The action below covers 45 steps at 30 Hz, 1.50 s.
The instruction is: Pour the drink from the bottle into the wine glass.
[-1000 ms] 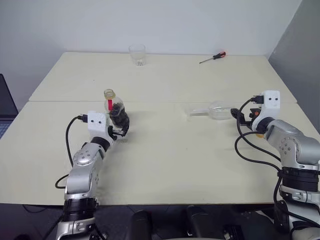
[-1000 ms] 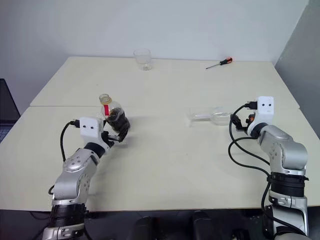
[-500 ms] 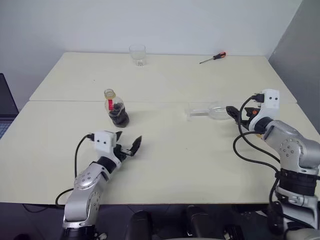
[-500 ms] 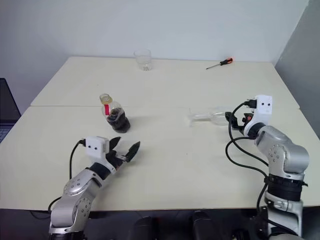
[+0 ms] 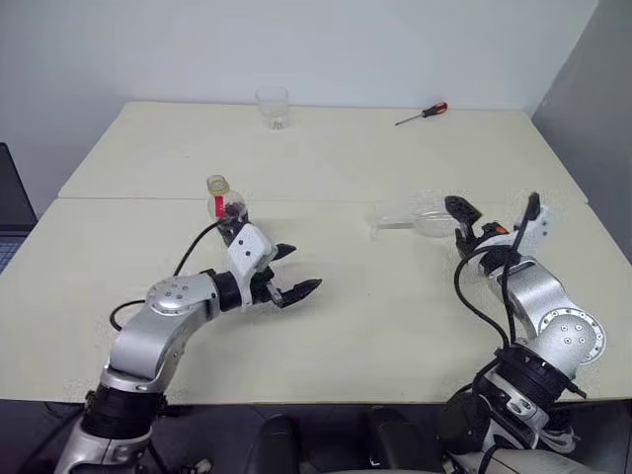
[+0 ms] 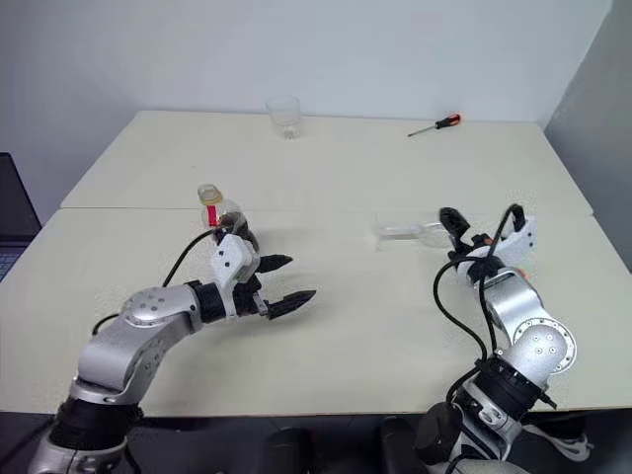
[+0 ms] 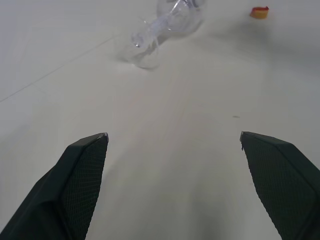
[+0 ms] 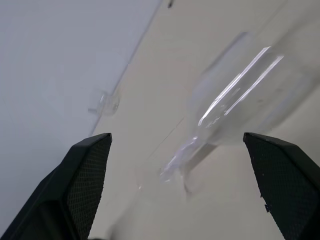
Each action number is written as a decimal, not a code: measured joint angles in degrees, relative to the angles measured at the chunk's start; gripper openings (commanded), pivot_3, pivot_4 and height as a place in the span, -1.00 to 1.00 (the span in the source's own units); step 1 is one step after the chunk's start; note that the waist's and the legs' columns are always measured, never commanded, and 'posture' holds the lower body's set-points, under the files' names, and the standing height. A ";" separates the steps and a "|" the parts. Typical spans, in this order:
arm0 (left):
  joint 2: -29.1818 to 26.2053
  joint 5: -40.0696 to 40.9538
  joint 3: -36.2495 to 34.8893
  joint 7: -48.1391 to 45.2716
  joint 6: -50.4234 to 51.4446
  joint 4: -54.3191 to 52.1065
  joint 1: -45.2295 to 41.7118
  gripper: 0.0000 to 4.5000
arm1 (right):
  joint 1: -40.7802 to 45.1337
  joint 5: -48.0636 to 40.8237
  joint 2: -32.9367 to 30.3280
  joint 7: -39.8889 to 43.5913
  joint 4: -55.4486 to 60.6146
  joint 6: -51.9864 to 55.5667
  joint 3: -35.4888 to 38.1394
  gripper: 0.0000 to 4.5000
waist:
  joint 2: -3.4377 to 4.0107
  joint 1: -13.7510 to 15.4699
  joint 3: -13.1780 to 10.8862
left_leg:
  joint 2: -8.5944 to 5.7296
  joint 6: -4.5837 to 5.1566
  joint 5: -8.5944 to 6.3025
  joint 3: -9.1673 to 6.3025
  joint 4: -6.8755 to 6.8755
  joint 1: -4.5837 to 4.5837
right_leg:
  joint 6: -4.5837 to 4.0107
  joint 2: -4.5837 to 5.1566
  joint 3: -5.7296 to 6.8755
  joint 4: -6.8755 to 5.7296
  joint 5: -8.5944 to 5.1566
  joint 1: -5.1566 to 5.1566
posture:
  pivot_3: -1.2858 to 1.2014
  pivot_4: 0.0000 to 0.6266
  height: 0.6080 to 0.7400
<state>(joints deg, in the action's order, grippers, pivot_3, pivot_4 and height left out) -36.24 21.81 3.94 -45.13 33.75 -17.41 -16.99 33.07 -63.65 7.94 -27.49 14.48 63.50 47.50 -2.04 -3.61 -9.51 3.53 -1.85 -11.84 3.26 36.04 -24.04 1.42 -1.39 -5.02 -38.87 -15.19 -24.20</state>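
Clear stemmed wine glass (image 5: 423, 218) — lying toppled, right gripper (image 5: 497, 209) spread wide beside it, likely to right it; left gripper (image 5: 292, 271) agape, empty.

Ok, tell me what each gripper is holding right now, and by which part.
Nothing is held. The left gripper is open beside the bottle; the right gripper is open by the lying wine glass.
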 measured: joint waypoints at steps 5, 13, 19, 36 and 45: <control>-1.91 -0.10 2.26 -2.10 2.49 -0.40 -1.53 0.99 | 0.00 -2.79 0.00 -6.60 -6.89 -7.35 -4.59 1.00 | 0.02 -1.18 -0.01 | 0.07 0.00 0.00 -0.03 -0.09 -0.01 | -0.05 -0.06 -0.02 -0.01 -0.03 -0.04 | 0.03 -0.52 1.00; -2.93 -0.57 2.42 -1.65 3.23 -0.58 0.57 0.99 | -0.01 -7.73 0.03 -9.66 -11.61 -13.26 -14.51 1.00 | 0.03 -1.52 -0.02 | 0.13 0.00 0.00 -0.12 -0.12 0.00 | -0.08 -0.13 -0.01 -0.04 -0.05 -0.07 | 0.03 -0.52 1.00; -2.81 -1.99 2.43 -0.46 2.75 -0.62 0.62 0.99 | -0.03 -6.51 -0.19 -6.01 -14.87 -12.99 -23.90 1.00 | 0.04 -1.43 -0.02 | 0.13 0.00 0.00 -0.14 -0.12 -0.02 | -0.08 -0.10 -0.03 -0.02 -0.05 -0.07 | 0.03 -0.52 1.00; -1.43 -4.48 2.72 1.32 0.82 -0.55 1.14 0.99 | 4.07 2.44 -3.45 3.79 -26.26 -20.14 -25.45 1.00 | 0.03 -1.32 -0.02 | 0.11 0.00 0.00 -0.06 -0.11 -0.03 | -0.08 -0.07 -0.02 -0.03 -0.05 -0.08 | 0.03 -0.52 1.00; -1.14 -5.34 2.77 1.69 0.55 -0.12 1.47 0.99 | 7.88 5.95 -3.78 7.90 -33.09 -24.20 -24.16 1.00 | 0.03 -1.35 -0.02 | 0.11 0.00 0.00 -0.03 -0.11 -0.02 | -0.08 -0.08 -0.02 -0.04 -0.05 -0.08 | 0.03 -0.52 1.00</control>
<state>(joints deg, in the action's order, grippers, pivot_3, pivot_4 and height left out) -37.38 16.47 6.71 -43.45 34.30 -17.53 -15.52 40.95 -57.70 4.15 -19.59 -18.61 39.30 23.34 -2.01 -4.96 -9.53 3.64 -1.85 -11.84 3.23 35.94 -24.06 1.34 -1.47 -5.04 -38.91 -15.24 -24.28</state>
